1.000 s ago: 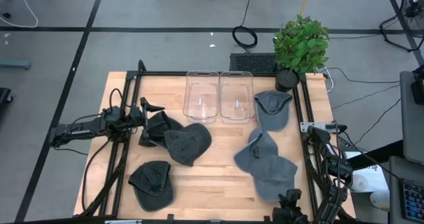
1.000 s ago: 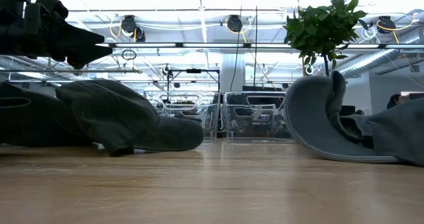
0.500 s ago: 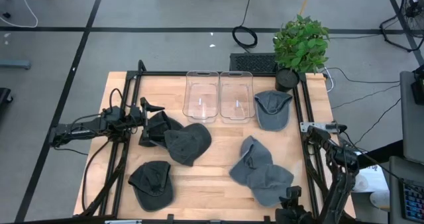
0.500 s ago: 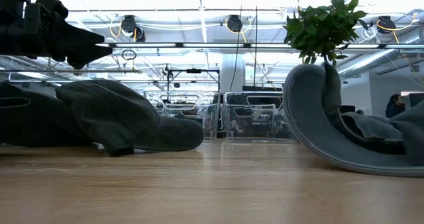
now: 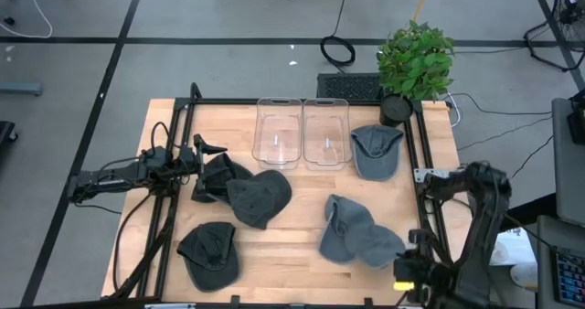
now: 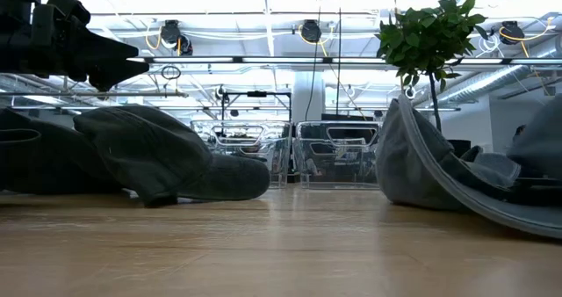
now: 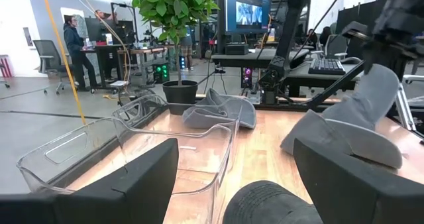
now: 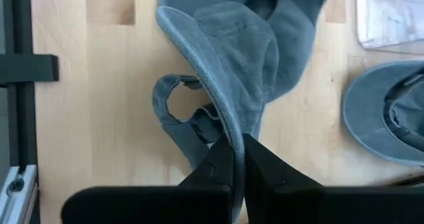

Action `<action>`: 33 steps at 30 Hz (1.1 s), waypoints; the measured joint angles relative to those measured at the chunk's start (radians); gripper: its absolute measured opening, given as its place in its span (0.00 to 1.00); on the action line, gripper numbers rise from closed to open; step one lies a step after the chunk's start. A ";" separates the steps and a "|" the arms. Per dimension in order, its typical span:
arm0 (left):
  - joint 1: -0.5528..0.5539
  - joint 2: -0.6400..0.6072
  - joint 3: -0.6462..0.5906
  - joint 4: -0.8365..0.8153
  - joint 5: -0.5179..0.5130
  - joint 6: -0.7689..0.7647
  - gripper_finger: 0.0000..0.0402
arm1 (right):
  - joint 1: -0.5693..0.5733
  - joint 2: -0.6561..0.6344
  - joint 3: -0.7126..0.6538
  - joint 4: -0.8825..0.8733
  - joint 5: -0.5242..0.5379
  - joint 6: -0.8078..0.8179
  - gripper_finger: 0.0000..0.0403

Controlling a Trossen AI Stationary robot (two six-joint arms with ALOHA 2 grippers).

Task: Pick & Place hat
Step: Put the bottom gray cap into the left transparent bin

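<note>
Two grey hats (image 5: 358, 231) overlap on the table's right near part; the upper one tilts up on its brim in the low view (image 6: 439, 170). My right gripper (image 5: 409, 251) is over their right side, shut on that hat (image 8: 245, 58). A third grey hat (image 5: 376, 151) lies flat beside the bins. Three dark hats (image 5: 247, 195) lie on the left half. My left gripper (image 5: 208, 152) is open and hovers above one dark hat (image 7: 265, 201), touching nothing. My right gripper pinches the grey hat's brim at its curved edge (image 8: 228, 134) between the two fingers (image 8: 215, 168). The fingers come from above, slanting in from the table's right. The brim stands up on edge, while the crown and the strap loop (image 8: 173, 108) lie on the table.
Two clear bins (image 5: 279, 131) (image 5: 326, 133) stand side by side at the far middle. A potted plant (image 5: 413, 62) is at the far right corner. Black frame rails (image 5: 425, 172) run along both table sides. Bare wood shows in the near middle (image 5: 283, 254).
My right arm has risen and swung with the hat's brim in its shut fingers. The brim has been drawn up and toward the table's right, tipping the hat more steeply. The grey pair has shifted and bunched slightly; the left arm has kept still.
</note>
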 joint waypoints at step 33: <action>0.000 0.000 0.000 0.000 0.000 0.000 0.76 | -0.184 -0.648 -0.006 0.139 0.161 0.109 0.00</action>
